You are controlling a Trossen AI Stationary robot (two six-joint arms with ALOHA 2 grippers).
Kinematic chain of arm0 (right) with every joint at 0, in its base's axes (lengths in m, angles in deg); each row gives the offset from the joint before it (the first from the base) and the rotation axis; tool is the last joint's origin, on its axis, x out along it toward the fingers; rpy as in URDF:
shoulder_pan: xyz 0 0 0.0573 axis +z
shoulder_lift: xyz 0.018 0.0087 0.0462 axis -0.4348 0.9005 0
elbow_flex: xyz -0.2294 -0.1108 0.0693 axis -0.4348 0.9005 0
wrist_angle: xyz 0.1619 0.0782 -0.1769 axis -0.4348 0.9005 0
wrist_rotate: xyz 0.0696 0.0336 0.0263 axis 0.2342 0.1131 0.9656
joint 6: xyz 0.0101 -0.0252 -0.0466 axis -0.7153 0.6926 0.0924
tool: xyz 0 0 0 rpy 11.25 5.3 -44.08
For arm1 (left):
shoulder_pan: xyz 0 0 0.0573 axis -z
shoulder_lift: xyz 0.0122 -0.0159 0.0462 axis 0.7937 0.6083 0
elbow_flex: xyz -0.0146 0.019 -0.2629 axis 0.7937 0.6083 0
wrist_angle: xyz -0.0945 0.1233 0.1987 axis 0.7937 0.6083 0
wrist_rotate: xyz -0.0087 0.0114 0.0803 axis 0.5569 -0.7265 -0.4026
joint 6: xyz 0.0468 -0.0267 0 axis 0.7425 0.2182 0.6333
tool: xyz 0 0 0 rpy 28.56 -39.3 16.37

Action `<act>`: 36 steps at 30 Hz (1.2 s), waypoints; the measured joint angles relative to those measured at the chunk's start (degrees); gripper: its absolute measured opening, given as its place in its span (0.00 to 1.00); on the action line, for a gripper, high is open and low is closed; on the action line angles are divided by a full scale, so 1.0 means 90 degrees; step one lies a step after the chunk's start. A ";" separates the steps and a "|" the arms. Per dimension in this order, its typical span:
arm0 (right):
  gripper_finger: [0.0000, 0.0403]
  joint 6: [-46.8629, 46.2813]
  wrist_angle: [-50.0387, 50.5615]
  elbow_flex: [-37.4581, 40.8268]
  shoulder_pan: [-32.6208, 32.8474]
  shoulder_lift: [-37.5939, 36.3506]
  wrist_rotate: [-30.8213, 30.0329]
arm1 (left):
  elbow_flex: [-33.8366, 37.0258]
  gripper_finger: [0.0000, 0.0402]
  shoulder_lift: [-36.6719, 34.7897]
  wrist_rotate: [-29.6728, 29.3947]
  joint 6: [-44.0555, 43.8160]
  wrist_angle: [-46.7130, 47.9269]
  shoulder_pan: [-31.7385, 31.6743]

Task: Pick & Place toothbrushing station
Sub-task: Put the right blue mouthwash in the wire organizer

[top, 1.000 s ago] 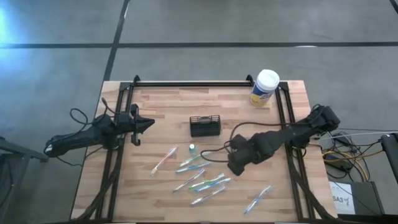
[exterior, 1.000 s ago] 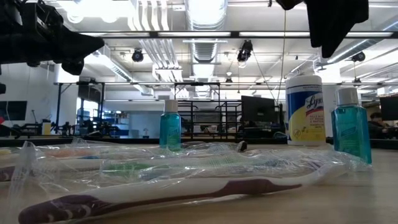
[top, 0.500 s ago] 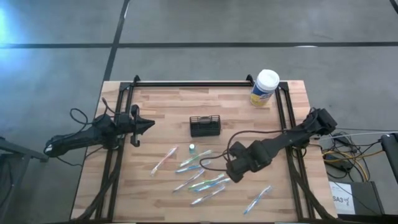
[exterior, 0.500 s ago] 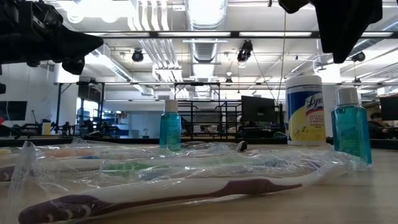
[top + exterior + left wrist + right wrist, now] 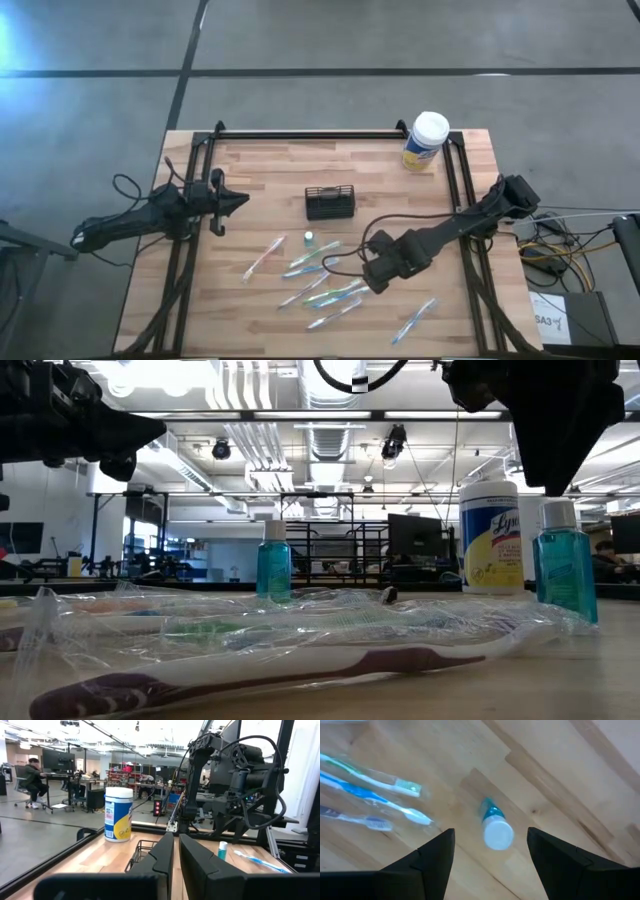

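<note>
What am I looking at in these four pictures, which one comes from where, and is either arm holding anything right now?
These are two dark robot arms at a wooden table. One picture looks straight down from above, one looks level across the tabletop, and two come from cameras on the arms' wrists.

On the table lie a small black mesh caddy, which is the toothbrushing station, a white-lidded canister at the far edge, two small blue bottles with white caps, and a scatter of wrapped toothbrushes.

The left gripper waits at the table's left side with its fingers shut on nothing. The right gripper hangs over the middle of the table, fingers open, directly above one of the small bottles, which stands upright between them. It is not gripping it. Neither arm holds anything.
</note>
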 joint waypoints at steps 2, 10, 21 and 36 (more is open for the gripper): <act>0.61 -0.0001 -0.0109 0.0049 0.0002 0.0000 0.0041 | 0.0000 0.09 0.0000 0.0002 -0.0002 0.0007 0.0000; 0.60 -0.0207 -0.0107 0.0258 0.0073 -0.0007 0.0051 | 0.0000 0.09 0.0002 0.0002 -0.0005 0.0046 -0.0001; 0.54 -0.0214 -0.0109 0.0305 0.0069 -0.0007 0.0047 | 0.0000 0.09 0.0002 0.0002 -0.0010 0.0051 0.0000; 0.54 -0.0143 -0.0491 0.0586 0.0068 -0.0007 0.0116 | 0.0000 0.09 0.0002 0.0005 -0.0010 0.0087 0.0000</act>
